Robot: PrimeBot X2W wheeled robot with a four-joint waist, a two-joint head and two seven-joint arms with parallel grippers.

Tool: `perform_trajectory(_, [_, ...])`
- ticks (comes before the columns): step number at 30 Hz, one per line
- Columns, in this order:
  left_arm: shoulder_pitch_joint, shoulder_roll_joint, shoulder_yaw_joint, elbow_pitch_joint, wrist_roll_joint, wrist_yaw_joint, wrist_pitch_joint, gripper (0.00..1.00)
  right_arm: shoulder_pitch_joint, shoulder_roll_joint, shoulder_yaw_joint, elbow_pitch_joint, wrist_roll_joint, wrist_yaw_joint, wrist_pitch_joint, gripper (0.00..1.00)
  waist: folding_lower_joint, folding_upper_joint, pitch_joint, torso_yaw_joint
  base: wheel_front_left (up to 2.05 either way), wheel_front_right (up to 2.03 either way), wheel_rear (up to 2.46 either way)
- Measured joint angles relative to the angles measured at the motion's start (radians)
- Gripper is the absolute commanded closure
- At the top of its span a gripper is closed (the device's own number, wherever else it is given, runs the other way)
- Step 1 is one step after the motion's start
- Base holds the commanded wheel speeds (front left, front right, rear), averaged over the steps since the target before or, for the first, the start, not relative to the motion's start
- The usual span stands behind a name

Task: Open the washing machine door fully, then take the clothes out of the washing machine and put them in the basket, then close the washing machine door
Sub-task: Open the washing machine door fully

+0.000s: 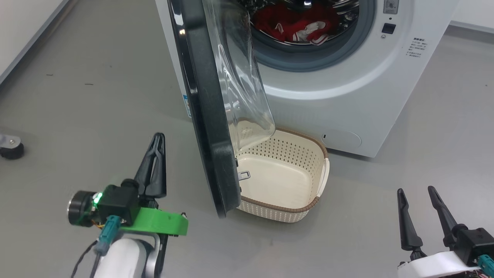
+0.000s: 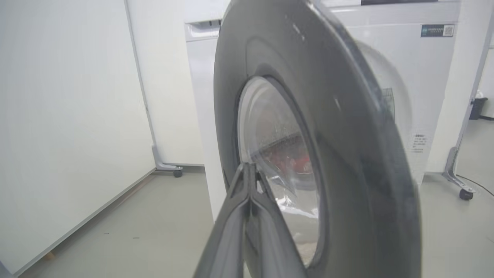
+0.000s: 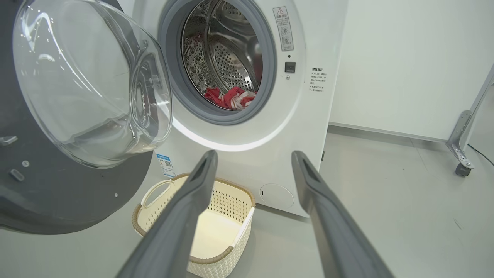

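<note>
Washing machine door (image 1: 208,116), round, glossy black rim, clear glass bowl, partly open.
My left gripper (image 1: 158,136), fingers pressed together on nothing, hangs just beside its outer face; my right gripper (image 1: 416,190) is spread wide, well apart. Bright red white-striped clothes (image 1: 297,25) lie in the steel drum of the big white washing machine (image 1: 347,96); the cream perforated plastic basket (image 1: 285,209) sits on the floor below the door.

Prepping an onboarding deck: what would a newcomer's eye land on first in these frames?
The washing machine door, black-rimmed with a bulging glass bowl, stands open mid head view, by the empty cream basket on the floor. Behind it, red clothes lie in the drum of the white washing machine. The left gripper, shut, is just left of the door; the right gripper is open at lower right.
</note>
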Motion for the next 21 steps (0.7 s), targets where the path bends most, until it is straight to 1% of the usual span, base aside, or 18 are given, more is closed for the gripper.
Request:
perform_trajectory(5, [-0.035,0.000,0.023,-0.127,0.022,0.000,-0.001,1.00,0.000,0.006,-0.004,0.001,-0.003,0.003,0.000,0.00,0.0000,0.0000,-0.004,0.001,0.00,0.00,0.00])
perform_trajectory(10, [-0.070,0.000,0.008,-0.274,0.036,0.000,-0.005,1.00,0.000,0.012,-0.008,0.001,-0.011,0.010,0.000,0.00,0.0000,0.0000,-0.006,0.000,0.00,0.00,0.00])
perform_trajectory(13, [-0.092,0.000,-0.026,-0.349,0.038,0.000,-0.006,1.00,0.000,0.013,-0.011,0.002,-0.017,0.012,0.000,0.00,0.0000,0.0000,-0.007,-0.002,0.00,0.00,0.00])
perform_trajectory(16, [-0.094,0.001,-0.082,-0.384,0.037,-0.004,-0.006,1.00,0.000,0.015,-0.011,0.002,-0.019,0.013,0.000,0.00,0.0000,0.0000,-0.007,-0.005,0.00,0.00,0.00])
perform_trajectory(21, [-0.089,0.001,-0.202,-0.397,0.031,-0.055,-0.006,1.00,0.000,0.016,-0.008,0.007,-0.026,0.020,0.000,0.00,0.0000,0.0000,-0.005,-0.012,0.00,0.00,0.00])
